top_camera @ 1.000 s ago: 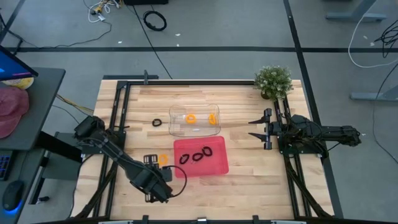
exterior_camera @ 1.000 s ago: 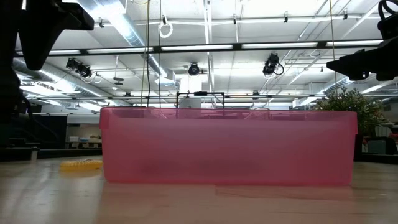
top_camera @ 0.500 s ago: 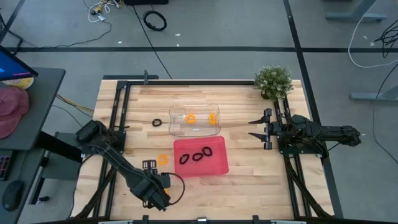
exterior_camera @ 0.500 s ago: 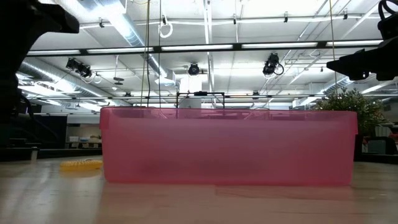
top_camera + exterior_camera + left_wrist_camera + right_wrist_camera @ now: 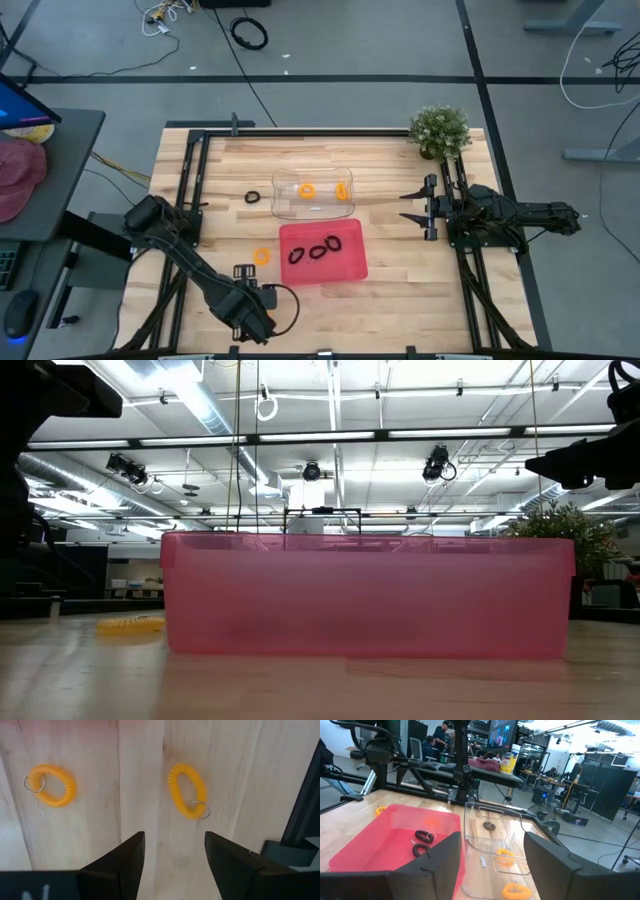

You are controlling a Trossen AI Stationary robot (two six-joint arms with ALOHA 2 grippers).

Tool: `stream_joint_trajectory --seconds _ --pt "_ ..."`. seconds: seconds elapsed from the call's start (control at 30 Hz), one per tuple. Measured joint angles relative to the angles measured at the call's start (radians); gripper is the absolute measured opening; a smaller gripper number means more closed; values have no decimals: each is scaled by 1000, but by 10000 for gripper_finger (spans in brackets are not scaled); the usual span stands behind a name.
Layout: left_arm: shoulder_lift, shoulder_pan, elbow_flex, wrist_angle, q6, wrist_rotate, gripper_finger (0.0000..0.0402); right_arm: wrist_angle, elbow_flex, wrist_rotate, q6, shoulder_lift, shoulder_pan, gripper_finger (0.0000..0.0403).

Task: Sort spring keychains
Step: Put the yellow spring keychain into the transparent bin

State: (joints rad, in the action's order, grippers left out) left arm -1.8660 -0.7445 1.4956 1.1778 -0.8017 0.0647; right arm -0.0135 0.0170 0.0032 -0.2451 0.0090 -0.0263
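— Any writing you can make out, on anything?
— None. No label, brand, number or sign is readable in any view.
— What about the screen far off in the right wrist view?
— It glows, but whatever it shows is too small to read.
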Motion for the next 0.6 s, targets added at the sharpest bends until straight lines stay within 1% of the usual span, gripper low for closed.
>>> stream_joint_trajectory --seconds 0.17,0.27,0.4,0.6 --pt "0 2 0 0 0 1 211 0 0 0 0 0 0 222" --pt "-32 8 17 12 2 2 211 0 0 0 0 0 0 222" --pt "-88 7 86 41 36 6 211 0 0 0 0 0 0 222" --pt "-125 6 190 55 56 34 211 0 0 0 0 0 0 222"
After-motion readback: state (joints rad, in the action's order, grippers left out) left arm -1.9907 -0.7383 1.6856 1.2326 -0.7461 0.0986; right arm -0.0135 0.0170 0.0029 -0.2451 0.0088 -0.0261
